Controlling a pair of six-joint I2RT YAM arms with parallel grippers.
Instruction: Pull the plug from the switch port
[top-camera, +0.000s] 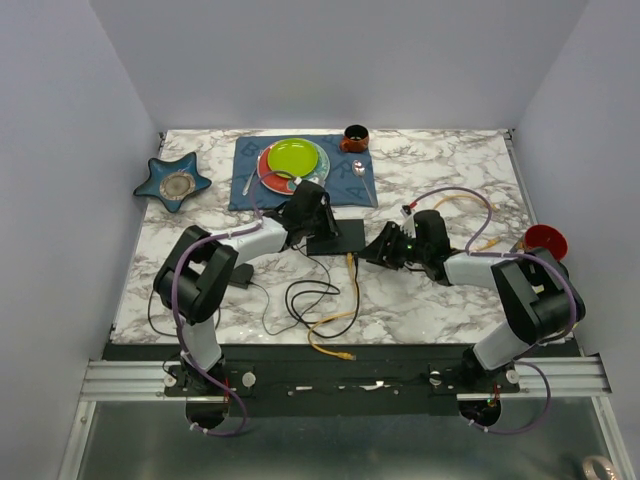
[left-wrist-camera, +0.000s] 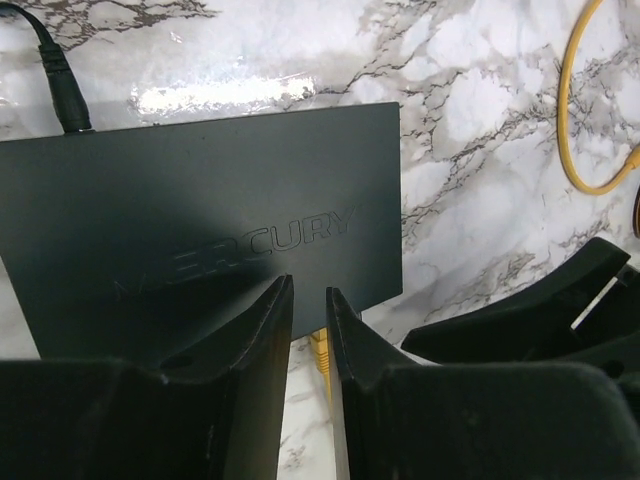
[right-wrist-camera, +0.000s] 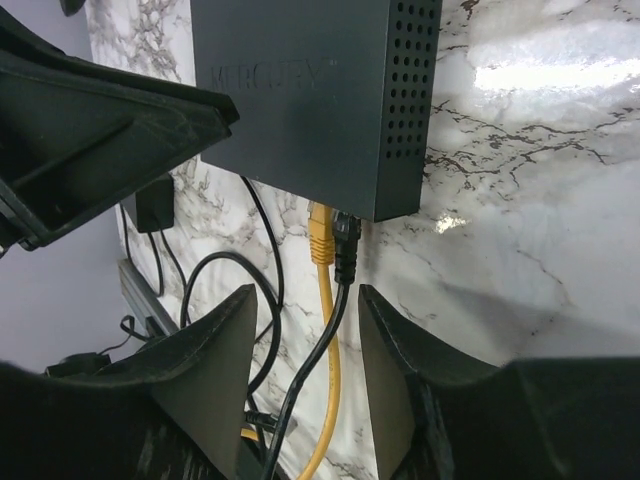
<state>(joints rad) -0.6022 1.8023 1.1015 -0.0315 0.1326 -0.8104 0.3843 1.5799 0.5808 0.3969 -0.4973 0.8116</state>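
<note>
Yellow plug (right-wrist-camera: 319, 235), seated in the switch (right-wrist-camera: 300, 100), lies just ahead of the spread right end effector (right-wrist-camera: 307, 300); left end effector (left-wrist-camera: 308, 288) narrowly parted, empty.

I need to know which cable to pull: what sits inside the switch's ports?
A yellow plug and a black plug sit side by side in the near edge of the switch. The sockets are hidden under the housing, so further ports cannot be seen.
</note>
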